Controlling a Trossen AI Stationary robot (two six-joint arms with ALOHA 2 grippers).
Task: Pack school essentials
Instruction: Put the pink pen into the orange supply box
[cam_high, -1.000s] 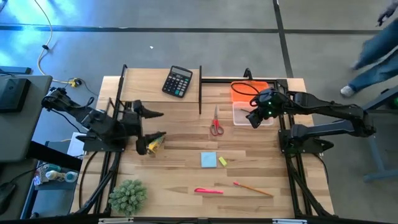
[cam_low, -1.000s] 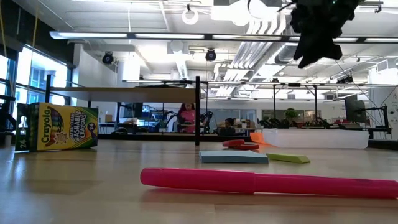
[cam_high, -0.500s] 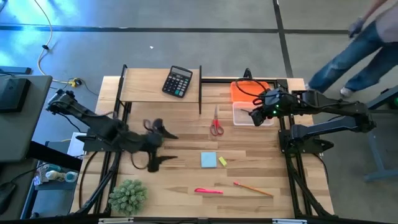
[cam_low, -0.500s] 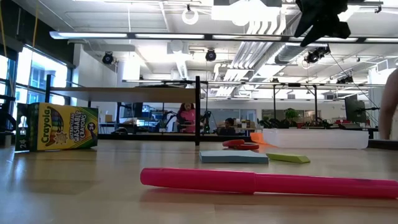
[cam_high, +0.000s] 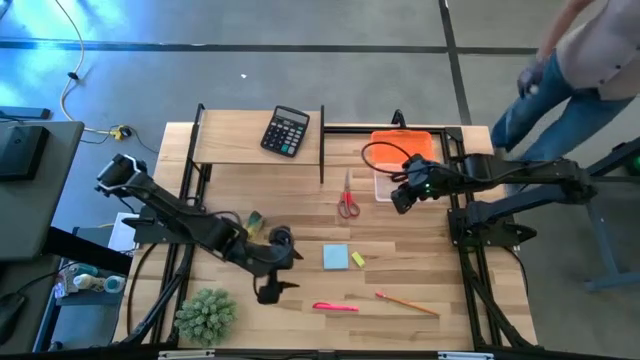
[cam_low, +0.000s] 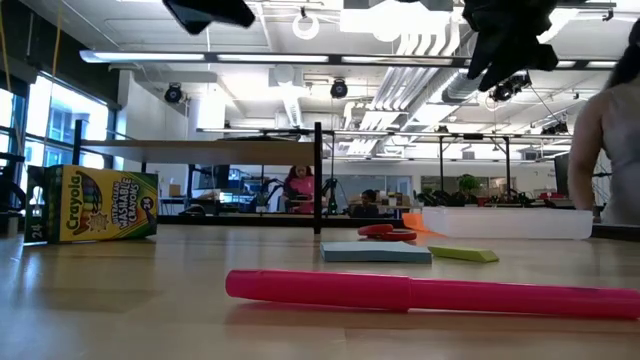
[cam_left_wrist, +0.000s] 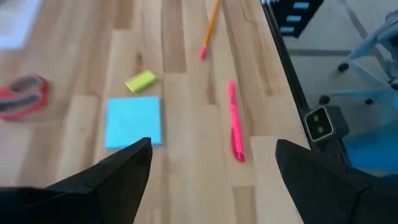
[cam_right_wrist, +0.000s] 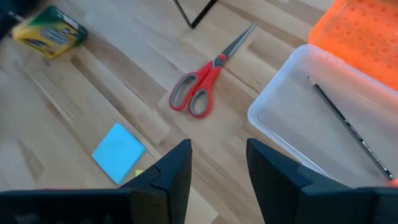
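The blue note pad (cam_high: 335, 257), the small yellow block (cam_high: 358, 259), the pink pen (cam_high: 335, 307) and a pencil (cam_high: 407, 303) lie flat on the wooden table. The red-handled scissors (cam_high: 347, 198) lie farther back. A yellow-green crayon box (cam_high: 252, 220) stands at the left. A second pencil (cam_right_wrist: 348, 130) lies in the clear bin (cam_high: 388, 184). My left gripper (cam_high: 284, 268) is open and empty above the table, just left of the note pad (cam_left_wrist: 133, 121). My right gripper (cam_high: 400, 197) is open and empty above the bin's left rim.
A black calculator (cam_high: 285, 130) lies on the raised shelf at the back. A spiky green plant (cam_high: 205, 315) stands at the near left corner. The bin's orange lid (cam_high: 402, 144) lies behind the bin. A person (cam_high: 580, 70) walks past the table's far right.
My left gripper has moved from beside the crayon box toward the table's right and near edges and now hangs close to the blue note pad. The crayon box has stayed where it was. The person beyond the far right corner has come closer.
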